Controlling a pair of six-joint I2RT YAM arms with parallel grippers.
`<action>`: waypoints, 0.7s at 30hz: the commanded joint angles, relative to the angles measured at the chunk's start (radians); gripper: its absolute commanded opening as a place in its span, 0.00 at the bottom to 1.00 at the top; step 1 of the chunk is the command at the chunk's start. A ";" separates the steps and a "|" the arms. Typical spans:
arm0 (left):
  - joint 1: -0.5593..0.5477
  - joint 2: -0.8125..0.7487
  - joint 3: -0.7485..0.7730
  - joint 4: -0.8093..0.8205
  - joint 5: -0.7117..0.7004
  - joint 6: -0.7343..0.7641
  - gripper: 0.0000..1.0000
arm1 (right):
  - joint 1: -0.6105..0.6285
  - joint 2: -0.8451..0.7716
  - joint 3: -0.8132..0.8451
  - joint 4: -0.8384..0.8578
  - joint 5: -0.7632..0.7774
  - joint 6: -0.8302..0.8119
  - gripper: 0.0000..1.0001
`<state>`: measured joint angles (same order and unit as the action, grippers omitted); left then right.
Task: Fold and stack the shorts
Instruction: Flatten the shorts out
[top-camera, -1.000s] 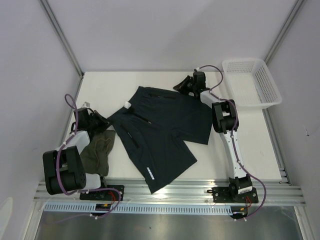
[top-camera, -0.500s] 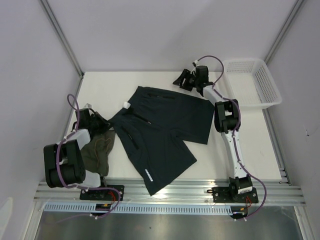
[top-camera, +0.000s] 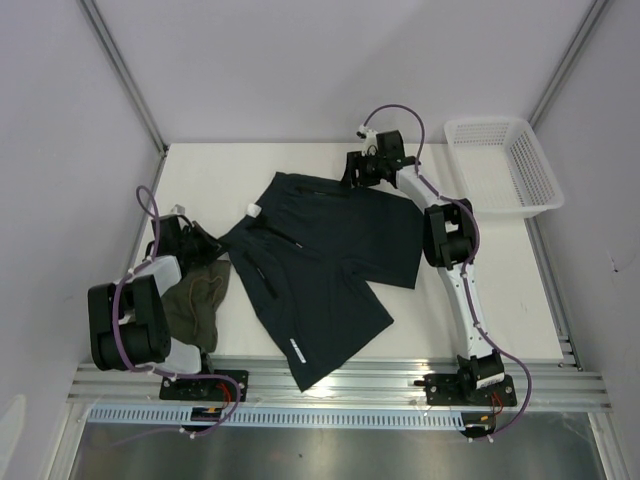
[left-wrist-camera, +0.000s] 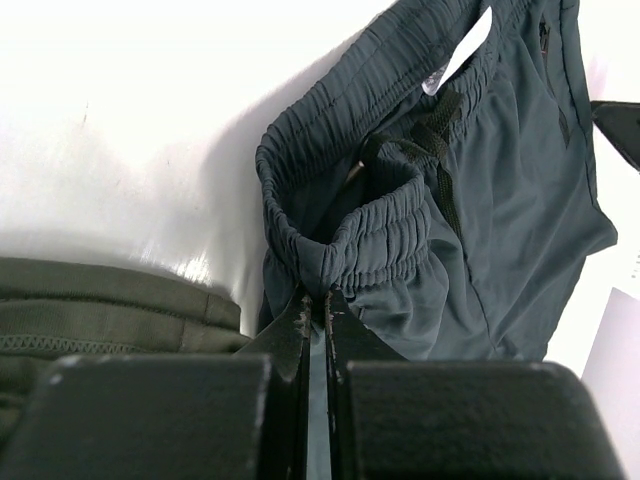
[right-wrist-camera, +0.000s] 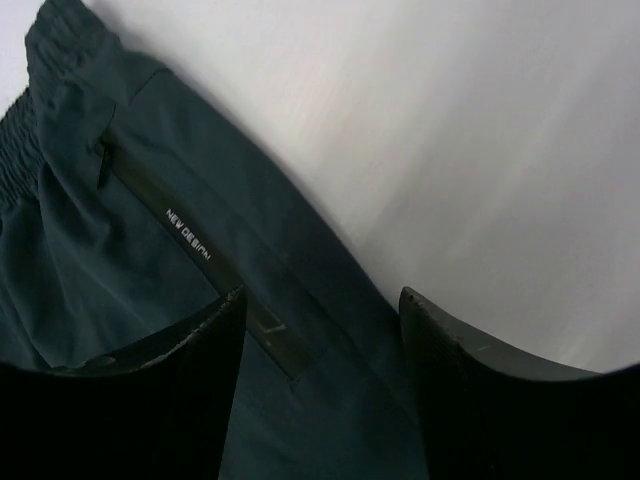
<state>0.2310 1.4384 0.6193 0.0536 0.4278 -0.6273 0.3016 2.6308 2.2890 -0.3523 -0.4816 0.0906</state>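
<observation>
The dark navy-teal shorts (top-camera: 320, 260) lie spread flat across the middle of the table. My left gripper (top-camera: 210, 243) is shut on their left waistband corner, and the left wrist view shows the gathered elastic pinched between the fingertips (left-wrist-camera: 318, 296). The olive-green shorts (top-camera: 195, 300) sit bunched beside the left arm and show as a folded edge (left-wrist-camera: 100, 300) to the left of those jaws. My right gripper (top-camera: 356, 170) hangs open over the far edge of the navy shorts (right-wrist-camera: 120, 250). Cloth shows below its spread fingers (right-wrist-camera: 205, 340), with nothing held between them.
A white mesh basket (top-camera: 500, 165) stands at the far right corner of the table (top-camera: 210, 175). Bare table (right-wrist-camera: 450, 150) lies just beyond the far edge of the navy shorts. Walls close in on the left, back and right.
My right gripper has opened, let go of the far edge of the navy shorts, and shifted a little to the left. The left gripper has stayed shut on the waistband.
</observation>
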 joint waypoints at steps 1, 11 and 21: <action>-0.009 0.011 0.034 0.043 0.032 0.017 0.00 | 0.028 -0.026 0.009 -0.168 0.023 -0.091 0.65; -0.016 0.027 0.036 0.052 0.049 0.017 0.00 | 0.111 0.005 0.101 -0.292 0.242 -0.210 0.40; -0.039 0.066 0.059 0.054 0.060 0.020 0.00 | 0.062 -0.008 0.096 -0.223 0.445 -0.115 0.00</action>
<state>0.2134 1.4776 0.6350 0.0799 0.4564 -0.6277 0.4084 2.6255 2.3619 -0.5560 -0.1528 -0.0723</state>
